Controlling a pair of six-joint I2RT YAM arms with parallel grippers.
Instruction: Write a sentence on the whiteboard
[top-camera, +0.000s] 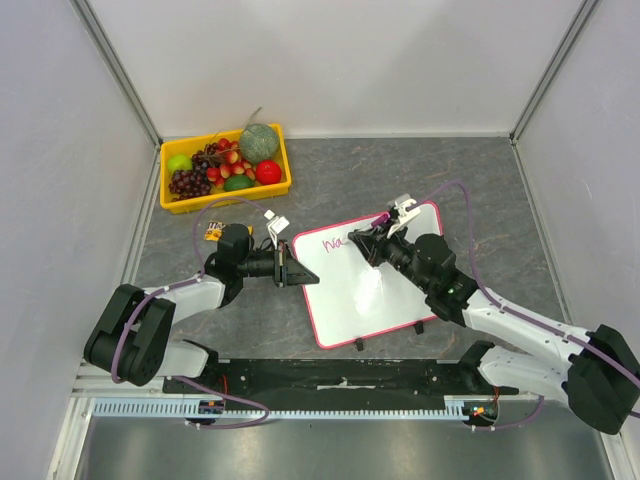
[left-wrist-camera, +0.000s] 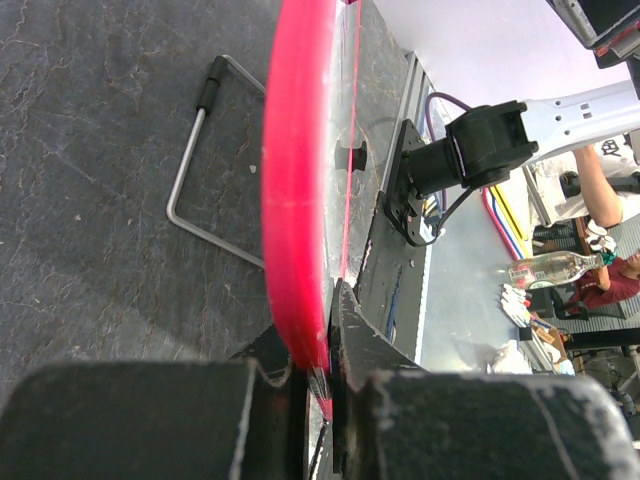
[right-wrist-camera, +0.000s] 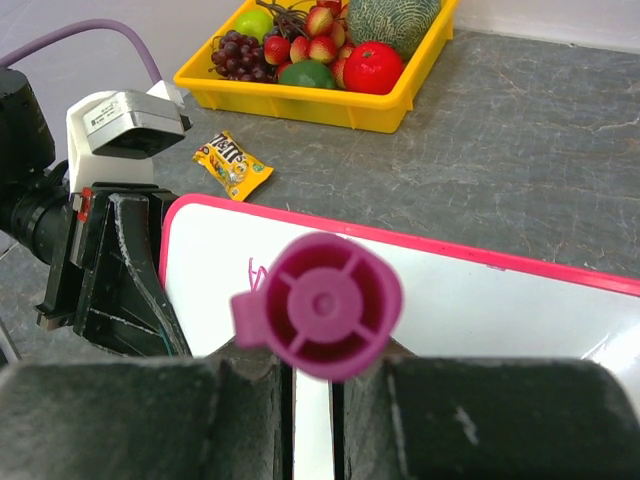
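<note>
From above, the writing (top-camera: 332, 240) just left of the right pincer (top-camera: 372, 238) is legible, only a couple of magenta letters. At the wrist, the marker (right-wrist-camera: 325, 305) gripped in that pincer shows just its round butt; its tip and any writing beyond it are hidden. The whiteboard (right-wrist-camera: 500, 310) runs off the frame to the pincer's right. In the left pincer (left-wrist-camera: 320, 398) the whiteboard sits edge-on, its face unseen.
</note>
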